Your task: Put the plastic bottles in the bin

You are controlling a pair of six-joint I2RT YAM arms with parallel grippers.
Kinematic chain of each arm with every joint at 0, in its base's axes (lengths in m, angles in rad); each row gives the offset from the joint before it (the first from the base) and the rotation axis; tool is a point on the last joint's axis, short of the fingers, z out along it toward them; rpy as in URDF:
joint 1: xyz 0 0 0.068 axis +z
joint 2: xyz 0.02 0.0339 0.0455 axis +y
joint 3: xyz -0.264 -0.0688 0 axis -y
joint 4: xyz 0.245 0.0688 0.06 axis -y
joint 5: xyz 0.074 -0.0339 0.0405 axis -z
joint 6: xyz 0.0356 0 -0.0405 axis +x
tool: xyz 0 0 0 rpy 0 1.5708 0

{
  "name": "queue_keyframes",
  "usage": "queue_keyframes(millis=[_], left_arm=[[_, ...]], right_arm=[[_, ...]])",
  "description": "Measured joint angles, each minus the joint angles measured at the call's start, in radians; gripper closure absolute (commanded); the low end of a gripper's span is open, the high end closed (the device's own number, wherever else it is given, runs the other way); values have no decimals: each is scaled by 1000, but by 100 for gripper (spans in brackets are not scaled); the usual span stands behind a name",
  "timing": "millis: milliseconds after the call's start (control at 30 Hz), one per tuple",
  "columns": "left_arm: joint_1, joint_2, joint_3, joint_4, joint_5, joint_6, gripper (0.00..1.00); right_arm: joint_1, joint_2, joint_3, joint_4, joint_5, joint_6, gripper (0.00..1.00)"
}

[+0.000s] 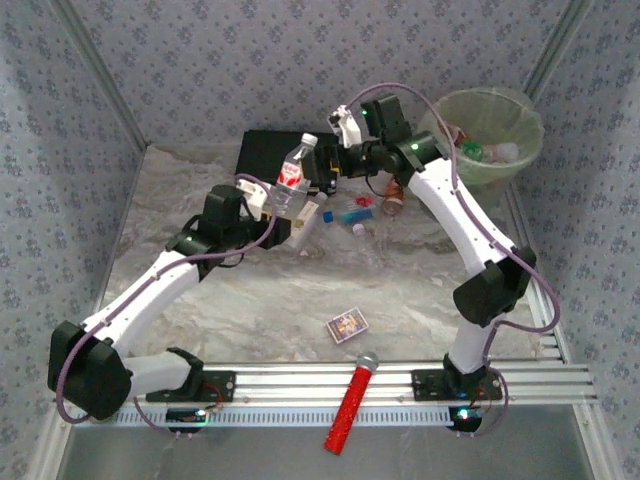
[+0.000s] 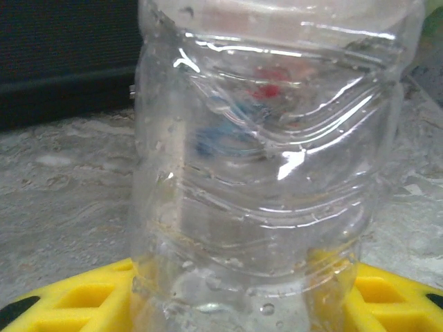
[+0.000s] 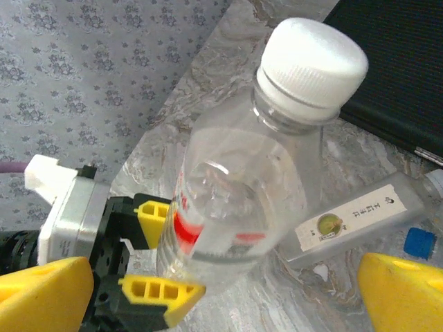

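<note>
**Clear bottle held upright between the two arms; bin at the far right**

Top external view: The left gripper [image 1: 283, 207] clasps the lower body of a clear bottle [image 1: 293, 172]. The bottle is cap up and lifted off the table [image 1: 250, 290], in front of the black case [image 1: 262, 152]. The right gripper [image 1: 328, 178] stands just beside the bottle's upper half. The bin [image 1: 532, 130] sits in the far right corner on the right arm's side, with some bottles already inside. This layout suggests a handover rather than a long reach. Loose bottles [image 1: 393, 197] lie on the table between the held bottle and the bin.

Left wrist view: The clear bottle [image 2: 270, 173] stands between yellow fingers [image 2: 76, 301]. It is pinched low, which leaves its upper body free for a second grip.

Right wrist view: The right gripper [image 3: 221, 297] is spread wide, with the clear bottle [image 3: 242, 194] between its tips and untouched. The left gripper [image 3: 160, 254] is closed on the bottle just below the red label. A flat labelled bottle [image 3: 360, 214] lies on the table behind.
</note>
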Motion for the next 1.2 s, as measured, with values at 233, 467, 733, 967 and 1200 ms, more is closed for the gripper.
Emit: queue_keyframes(millis=[233, 467, 733, 967, 1200], left_arm=[[-31, 1, -1, 60, 41, -18, 47], [-46, 8, -1, 78, 53, -17, 47], [-46, 10, 0, 89, 56, -14, 24], [-47, 9, 0, 80, 34, -16, 2], [-50, 10, 0, 41, -4, -17, 2]], right_arm=[[-1, 54, 56, 20, -60, 6, 8], [-5, 93, 63, 34, -79, 30, 32], [-12, 99, 78, 30, -89, 39, 43], [-48, 99, 176, -6, -88, 17, 46], [-251, 45, 257, -62, 46, -40, 48]])
